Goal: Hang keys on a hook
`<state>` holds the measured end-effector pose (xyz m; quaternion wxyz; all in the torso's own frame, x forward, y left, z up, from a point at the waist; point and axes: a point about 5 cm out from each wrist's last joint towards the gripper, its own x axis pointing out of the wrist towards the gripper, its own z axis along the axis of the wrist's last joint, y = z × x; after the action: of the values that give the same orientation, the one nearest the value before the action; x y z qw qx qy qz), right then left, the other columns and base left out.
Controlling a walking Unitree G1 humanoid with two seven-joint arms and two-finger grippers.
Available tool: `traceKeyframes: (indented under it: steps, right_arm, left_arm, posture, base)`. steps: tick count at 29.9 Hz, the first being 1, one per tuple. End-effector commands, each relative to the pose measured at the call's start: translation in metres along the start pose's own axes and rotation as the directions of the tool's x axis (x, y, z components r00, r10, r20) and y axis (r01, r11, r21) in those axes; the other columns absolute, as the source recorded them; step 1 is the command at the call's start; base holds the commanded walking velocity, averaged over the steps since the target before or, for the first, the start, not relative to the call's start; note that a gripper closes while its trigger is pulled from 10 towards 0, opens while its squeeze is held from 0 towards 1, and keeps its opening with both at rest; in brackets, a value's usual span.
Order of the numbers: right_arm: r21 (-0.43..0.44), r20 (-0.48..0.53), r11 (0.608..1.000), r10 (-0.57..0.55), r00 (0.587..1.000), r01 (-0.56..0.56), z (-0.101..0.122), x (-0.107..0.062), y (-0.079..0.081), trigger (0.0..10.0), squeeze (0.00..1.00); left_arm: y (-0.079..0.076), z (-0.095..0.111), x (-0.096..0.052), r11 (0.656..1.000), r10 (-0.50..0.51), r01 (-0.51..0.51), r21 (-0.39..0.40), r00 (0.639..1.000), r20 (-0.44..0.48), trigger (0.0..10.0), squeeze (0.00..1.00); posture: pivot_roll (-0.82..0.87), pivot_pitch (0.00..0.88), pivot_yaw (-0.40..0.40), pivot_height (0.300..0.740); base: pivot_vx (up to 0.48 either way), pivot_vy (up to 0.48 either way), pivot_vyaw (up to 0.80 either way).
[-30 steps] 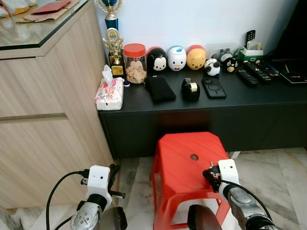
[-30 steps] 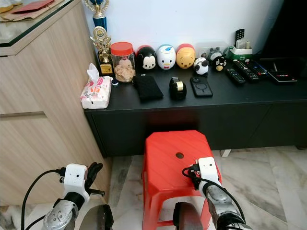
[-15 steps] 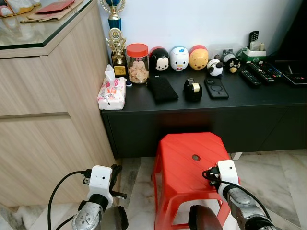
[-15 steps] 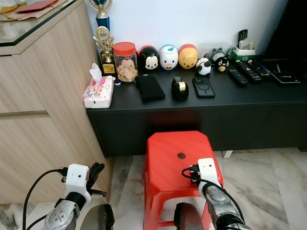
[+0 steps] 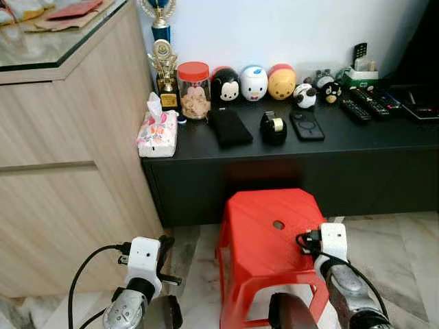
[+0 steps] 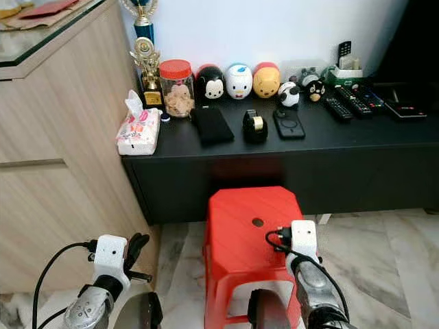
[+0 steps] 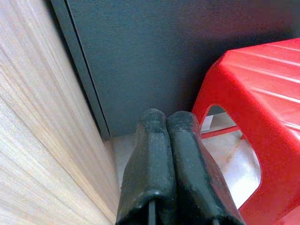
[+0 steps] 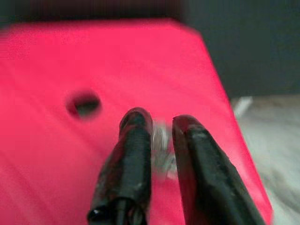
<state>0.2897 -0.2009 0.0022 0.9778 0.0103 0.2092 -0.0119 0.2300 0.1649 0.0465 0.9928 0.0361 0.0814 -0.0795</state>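
1. Hovering over the near right part of the red stool point(image 5: 271, 233), the right hand point(image 8: 159, 140) has its two black fingers slightly parted with a small pale, shiny object between them; blur makes it hard to tell, probably the keys point(image 8: 161, 150).
2. Whether the fingers actually press on the keys cannot be told from the right wrist view.
3. Left hand point(image 7: 171, 154) hangs low beside the wooden cabinet point(image 5: 62, 178), fingers pressed together, nothing between them; the black front of the worktop point(image 5: 288, 181) is ahead of it.
4. Stool has a round hole point(image 5: 278, 224) in its seat and stands on marble floor point(image 5: 405, 247) just before the worktop.
5. Lined up on the worktop: tissue pack point(image 5: 158, 130), trophy point(image 5: 164, 65), red-lidded jar point(image 5: 194, 90), three round character figures point(image 5: 254, 82), black pouch point(image 5: 228, 127), tape dispenser point(image 5: 273, 127), phone point(image 5: 306, 125), remotes point(image 5: 367, 103).
6. Trophy top and the worktop's right end are cut off by the frame.
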Motion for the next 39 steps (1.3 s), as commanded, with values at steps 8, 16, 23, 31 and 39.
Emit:
traceKeyframes:
  steps: [8, 16, 23, 31, 39]
  right_arm:
    - [0.041, 0.147, 0.997, 0.058, 0.987, -0.065, 0.019, 0.002, 0.012, 0.0, 0.0]
    - [-0.049, -0.009, 0.999, -0.015, 1.0, 0.014, -0.001, -0.001, 0.0, 10.0, 0.0]
    - [-0.033, -0.064, 0.999, -0.018, 0.998, 0.016, 0.003, 0.004, -0.006, 10.0, 1.0]
    - [-0.019, -0.068, 1.0, 0.014, 0.998, -0.015, 0.011, 0.008, -0.003, 10.0, 1.0]
    - [-0.058, -0.142, 0.996, 0.058, 0.988, -0.067, 0.006, 0.009, 0.003, 10.0, 0.0]
  left_arm:
    - [0.001, -0.002, 0.0, 1.0, 0.002, -0.002, 0.013, 1.0, -0.009, 10.0, 0.0]
    - [-0.001, -0.002, 0.001, 1.0, 0.0, 0.0, 0.011, 1.0, -0.008, 10.0, 0.0]
    - [-0.001, -0.002, 0.001, 1.0, -0.001, 0.001, 0.01, 1.0, -0.008, 10.0, 0.0]
    - [0.0, -0.002, 0.0, 1.0, 0.001, -0.001, 0.013, 1.0, -0.008, 10.0, 0.0]
    - [0.0, -0.002, 0.0, 1.0, -0.004, 0.004, 0.016, 1.0, -0.011, 10.0, 0.0]
  posture:
    - [0.0, 0.0, -0.011, 0.57]
    - [0.0, 0.0, -0.013, 0.57]
    - [0.0, 0.0, -0.013, 0.57]
    - [0.01, 0.0, -0.011, 0.57]
    - [0.01, 0.0, -0.007, 0.57]
  base:
    - [0.0, 0.0, 0.0]
    - [0.0, 0.0, 0.0]
    - [0.0, 0.0, 0.0]
    - [0.0, 0.0, 0.0]
    - [0.0, 0.0, 0.0]
